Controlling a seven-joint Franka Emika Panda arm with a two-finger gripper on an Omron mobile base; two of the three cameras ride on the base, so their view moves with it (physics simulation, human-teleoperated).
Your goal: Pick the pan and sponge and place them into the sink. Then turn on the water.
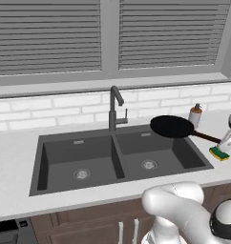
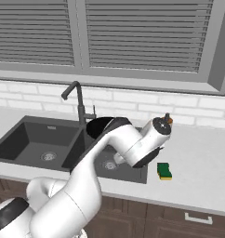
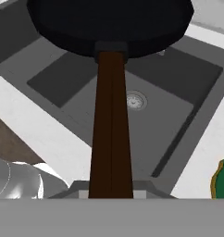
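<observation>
A: The claw (image 3: 111,192) is clamped on the dark brown handle (image 3: 111,125) of the round, shallow, all-black pan (image 1: 172,127), whose bowl juts out ahead of it, held in the air over the right basin of the large dark grey double-basin sink (image 1: 65,183).

B: So the step in hand looks like lowering the pan in. What should the robot mind?

A: Past the claw and below the pan sits the round silver drain (image 3: 135,100). The robot would do well to bring the pan down level and let go only once the base rests on the basin floor, so it does not drop or tip.

B: And the rim?

A: The handle reaches back toward the sink's edge, so the claw should carry the pan further over the basin first. The small yellow sponge with a green top (image 1: 219,153) lies on the pale worktop (image 1: 12,157) just beside the claw, outside the sink. It is best left undisturbed for the next pick.
</observation>
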